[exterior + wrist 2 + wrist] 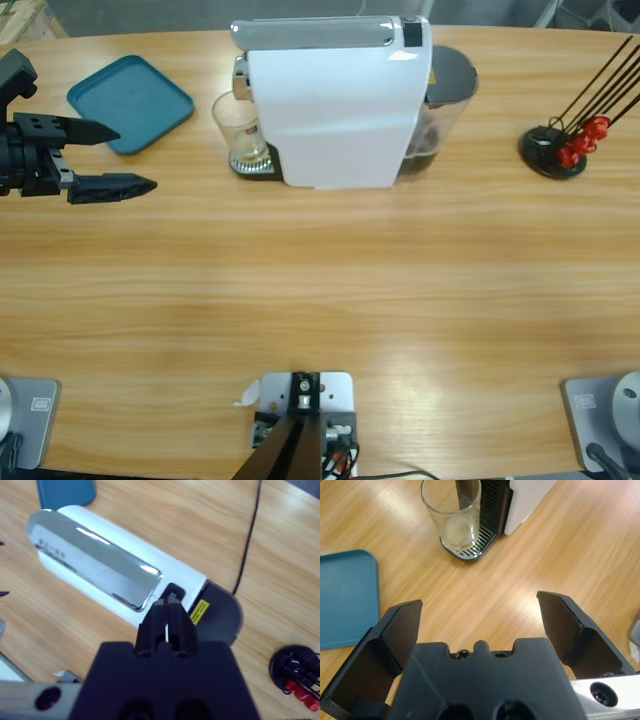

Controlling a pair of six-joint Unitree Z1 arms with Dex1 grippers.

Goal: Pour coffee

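Spread wide with nothing held between them, the jaws of the left gripper (128, 158) are seen at the left edge of the high view, above bare wood. In the left wrist view the same gripper (480, 615) is pointed toward a clear glass (452, 517) at the top of the frame, well apart from it. The glass (240, 130) is set upright on the black drip tray (470, 547) at the front of the white coffee machine (335, 105), upper centre of the high view. Only a faint brownish trace of coffee (459, 532) is visible at its bottom. A teal tray (130, 102) lies in the upper left, just beyond the left gripper. The right gripper (166, 617) is shown closed, jaws pressed together and empty, above the machine's silver lid (95, 560). A black capsule stand (555, 150) with red capsules (582, 140) is seen at the upper right.
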